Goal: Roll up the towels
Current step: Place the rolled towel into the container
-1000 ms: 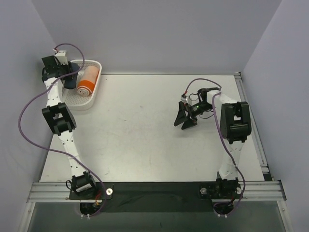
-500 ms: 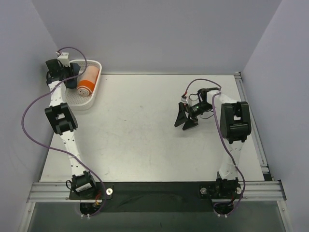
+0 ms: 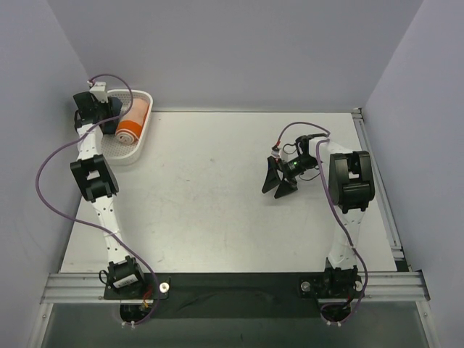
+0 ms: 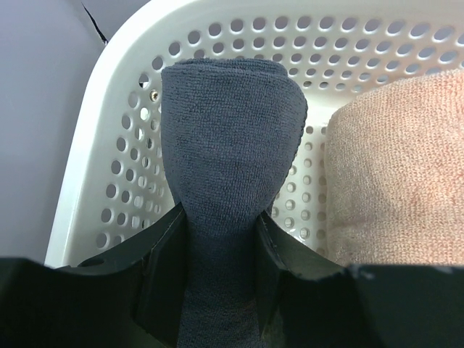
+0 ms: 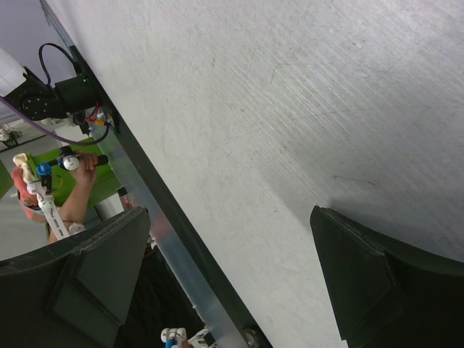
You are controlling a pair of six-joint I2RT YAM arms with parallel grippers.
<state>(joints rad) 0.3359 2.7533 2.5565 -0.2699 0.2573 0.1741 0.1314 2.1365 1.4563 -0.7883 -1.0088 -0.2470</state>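
My left gripper (image 4: pixel 221 235) is shut on the rolled dark navy towel (image 4: pixel 228 145), which lies inside the white lattice basket (image 4: pixel 123 145) at the far left. In the top view the left gripper (image 3: pixel 109 119) hangs over the basket (image 3: pixel 141 141) and hides most of the navy towel. The rolled orange towel (image 3: pixel 133 119) with its white band at the near end lies beside it in the basket, also seen in the left wrist view (image 4: pixel 395 167). My right gripper (image 3: pixel 278 181) is open and empty over the bare table, right of centre.
The basket stands against the back left corner, near the left wall. A metal rail (image 3: pixel 232 285) runs along the table's near edge. The right wrist view shows bare table (image 5: pixel 304 109) and the table's edge rail (image 5: pixel 167 246).
The left gripper has shifted slightly right and toward the front over the basket, still holding the navy towel. The right arm has barely moved.
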